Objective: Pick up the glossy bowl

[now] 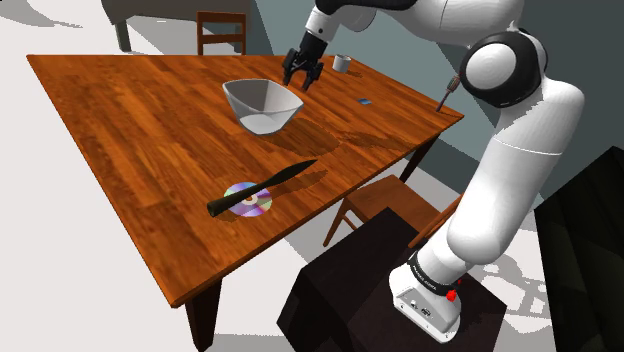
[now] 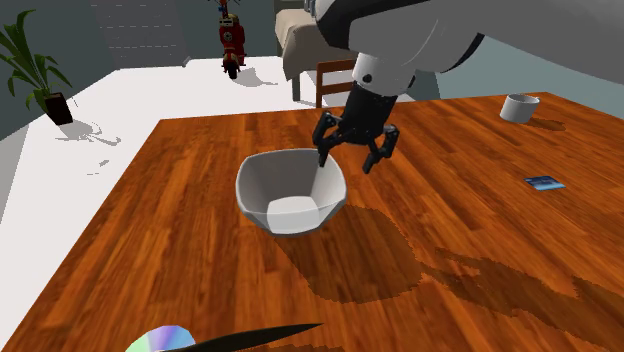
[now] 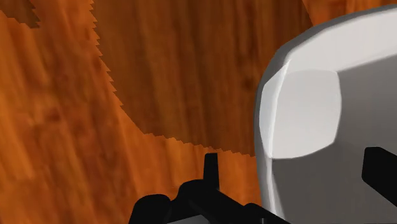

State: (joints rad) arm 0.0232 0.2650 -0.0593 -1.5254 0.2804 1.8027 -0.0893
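A glossy white bowl (image 1: 262, 105) (image 2: 290, 190) stands upright on the wooden table (image 1: 130, 120) (image 2: 160, 250), toward its far side. My black gripper (image 1: 302, 80) (image 2: 347, 163) hangs open just above the bowl's rim, on the side nearest the small cup. In the wrist view, my gripper (image 3: 296, 172) straddles the bowl (image 3: 331, 121): one finger is over bare wood outside the wall and the other is over the inside. Neither finger touches the bowl, and nothing is held.
A black knife (image 1: 262, 187) lies across a shiny disc (image 1: 247, 200) near the table's front. A small white cup (image 1: 342, 62) (image 2: 519, 107) and a blue card (image 1: 366, 101) (image 2: 544, 182) sit beyond the bowl. Chairs (image 1: 221, 30) (image 1: 385, 205) flank the table.
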